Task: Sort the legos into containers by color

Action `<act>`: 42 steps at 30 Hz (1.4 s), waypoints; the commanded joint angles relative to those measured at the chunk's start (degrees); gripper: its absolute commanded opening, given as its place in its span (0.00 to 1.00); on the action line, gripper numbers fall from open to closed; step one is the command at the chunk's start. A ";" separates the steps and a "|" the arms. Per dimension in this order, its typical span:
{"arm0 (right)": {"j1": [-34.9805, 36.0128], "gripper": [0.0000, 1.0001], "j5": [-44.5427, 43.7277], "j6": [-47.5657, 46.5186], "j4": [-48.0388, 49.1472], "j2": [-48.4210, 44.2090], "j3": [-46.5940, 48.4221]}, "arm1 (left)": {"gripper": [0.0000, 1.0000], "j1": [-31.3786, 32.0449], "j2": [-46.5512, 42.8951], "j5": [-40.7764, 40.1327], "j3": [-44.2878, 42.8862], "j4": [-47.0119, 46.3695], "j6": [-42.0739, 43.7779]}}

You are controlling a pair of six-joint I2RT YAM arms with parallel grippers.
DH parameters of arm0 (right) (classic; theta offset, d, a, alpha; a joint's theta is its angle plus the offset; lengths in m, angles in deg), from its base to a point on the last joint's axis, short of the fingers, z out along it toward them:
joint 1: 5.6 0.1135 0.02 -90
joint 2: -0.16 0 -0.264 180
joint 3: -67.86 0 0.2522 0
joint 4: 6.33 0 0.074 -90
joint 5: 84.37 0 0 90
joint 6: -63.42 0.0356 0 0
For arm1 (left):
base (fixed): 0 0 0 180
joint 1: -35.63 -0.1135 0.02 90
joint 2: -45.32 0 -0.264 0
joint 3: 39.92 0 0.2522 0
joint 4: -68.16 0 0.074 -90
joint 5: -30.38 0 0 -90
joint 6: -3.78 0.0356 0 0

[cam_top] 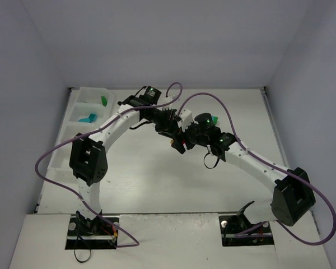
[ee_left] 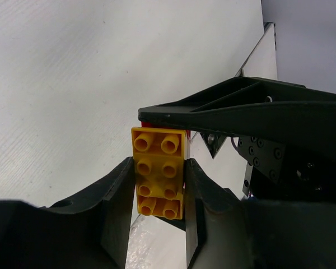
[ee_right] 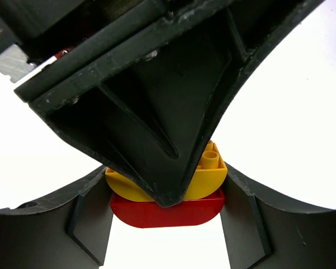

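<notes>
Left gripper (ee_left: 157, 166): closest thing in the left wrist view. Its two black fingers are narrow and squeeze the long sides of a yellow plastic brick with round bumps (ee_left: 158, 174), held up over the white table (ee_left: 73, 84).
Red bit: a red plastic brick (ee_left: 148, 124) peeks out just past the left fingertips, at the yellow brick's far end. The two look stuck together.
Black bar: a finger (ee_left: 241, 112) of the other arm lies across that far end.
Right gripper (ee_right: 167, 216): in the right wrist view its own fingers are fairly wide apart. They press both sides of the red brick, with the yellow brick sitting right on top.
Dark wedge: a left finger (ee_right: 157, 112) hangs just above the right fingertips and hides much of the yellow.
Why two hands: I think each hand holds one colour so the pair can be pulled apart. Stuck bricks cannot go in two boxes.
Tray: in the top view, the long see-through white plastic tray (cam_top: 85, 94) is well apart from both hands, on the left arm's side.
Already sorted: a small green brick (cam_top: 103, 101) lies in one box and a teal brick (cam_top: 88, 118) in the next.
</notes>
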 commanded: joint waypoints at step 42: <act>3.03 0.85 -5.15 -1.52 3.33 6.62 0.01 | 0.00 -8.41 -1.51 1.16 -8.48 7.71 4.38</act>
